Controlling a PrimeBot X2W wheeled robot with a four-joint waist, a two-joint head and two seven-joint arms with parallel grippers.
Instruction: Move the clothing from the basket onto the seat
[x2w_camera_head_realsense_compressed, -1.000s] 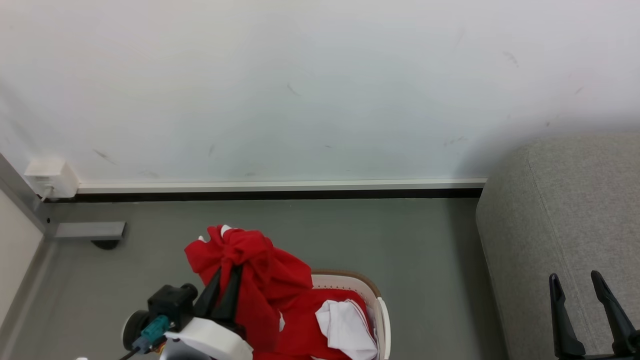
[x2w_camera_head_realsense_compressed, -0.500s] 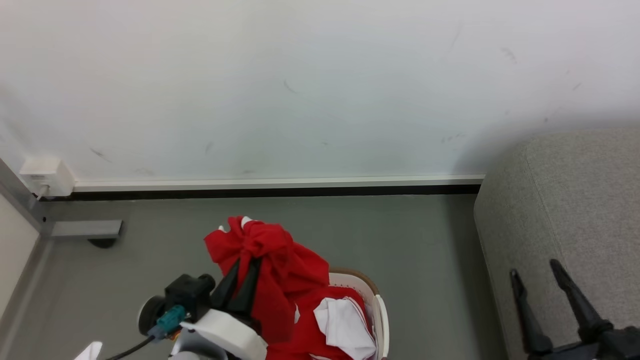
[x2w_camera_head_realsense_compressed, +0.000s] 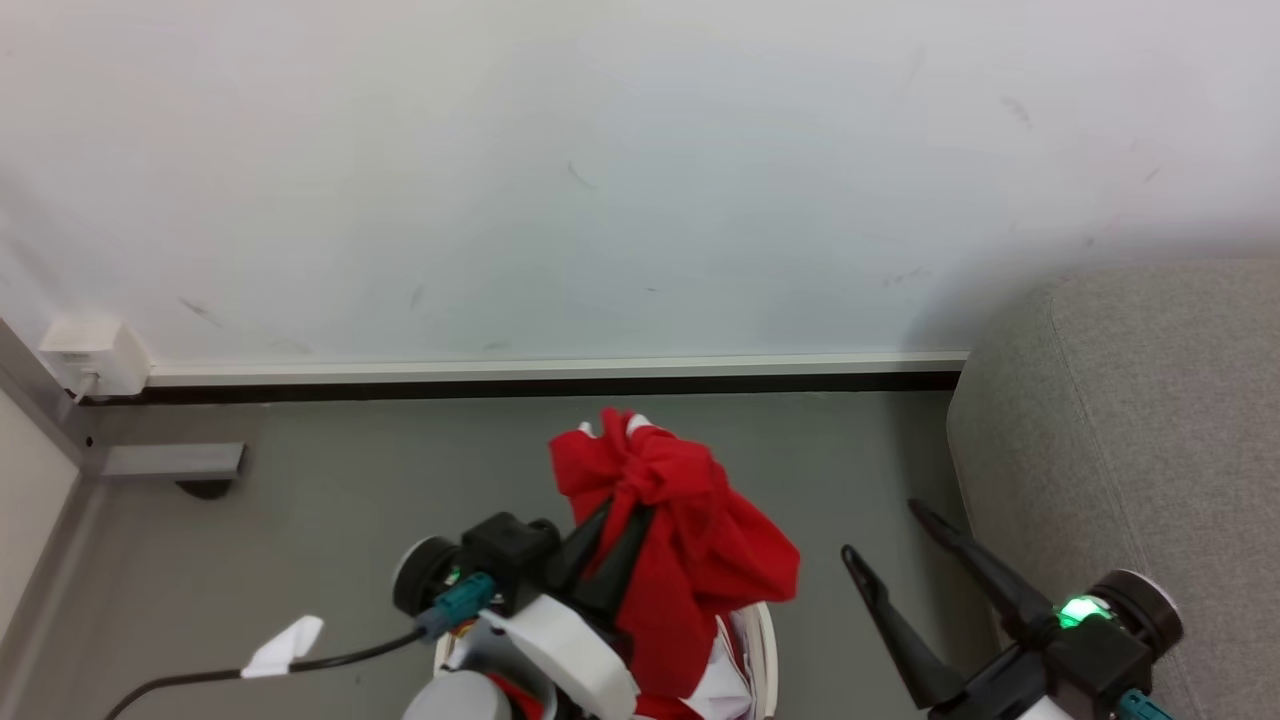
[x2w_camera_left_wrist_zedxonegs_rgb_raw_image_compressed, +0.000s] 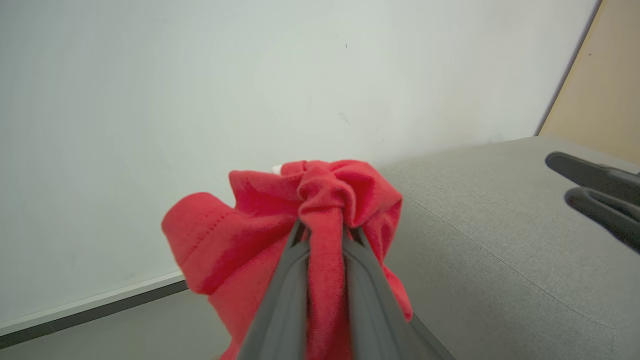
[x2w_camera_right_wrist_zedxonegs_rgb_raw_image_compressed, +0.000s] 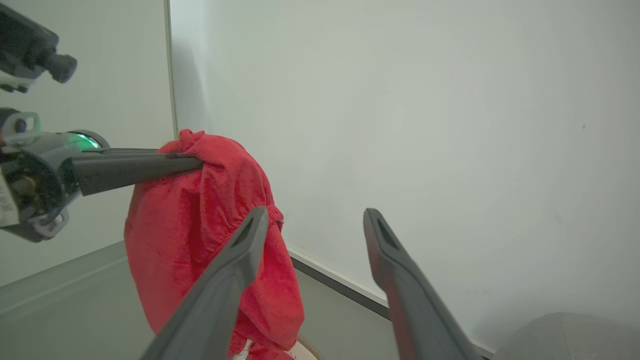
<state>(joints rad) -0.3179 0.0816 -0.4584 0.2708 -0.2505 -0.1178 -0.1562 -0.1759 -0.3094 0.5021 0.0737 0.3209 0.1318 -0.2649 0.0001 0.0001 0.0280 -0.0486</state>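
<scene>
My left gripper (x2w_camera_head_realsense_compressed: 622, 515) is shut on a bunched red piece of the clothing (x2w_camera_head_realsense_compressed: 690, 540), holding it up in the air above the basket (x2w_camera_head_realsense_compressed: 766, 640). Only a strip of the basket's white rim shows, with more red and white fabric inside it. In the left wrist view the red cloth (x2w_camera_left_wrist_zedxonegs_rgb_raw_image_compressed: 320, 210) is pinched between my two fingers, with the grey seat (x2w_camera_left_wrist_zedxonegs_rgb_raw_image_compressed: 500, 240) just beyond it. My right gripper (x2w_camera_head_realsense_compressed: 885, 540) stands open with nothing in it, between the cloth and the seat (x2w_camera_head_realsense_compressed: 1130, 420). The right wrist view shows its open fingers (x2w_camera_right_wrist_zedxonegs_rgb_raw_image_compressed: 240, 260) beside the hanging clothing (x2w_camera_right_wrist_zedxonegs_rgb_raw_image_compressed: 200, 220).
A white wall with a pale skirting board (x2w_camera_head_realsense_compressed: 550, 370) runs across the back. The floor (x2w_camera_head_realsense_compressed: 400, 450) is grey. A white socket box (x2w_camera_head_realsense_compressed: 90, 355) and a grey block (x2w_camera_head_realsense_compressed: 170, 460) sit at the far left corner. A black cable (x2w_camera_head_realsense_compressed: 300, 665) trails from my left wrist.
My left gripper has carried the red cloth to the right, toward the seat, and higher over the basket. My right gripper has moved left and up, off the seat's front.
</scene>
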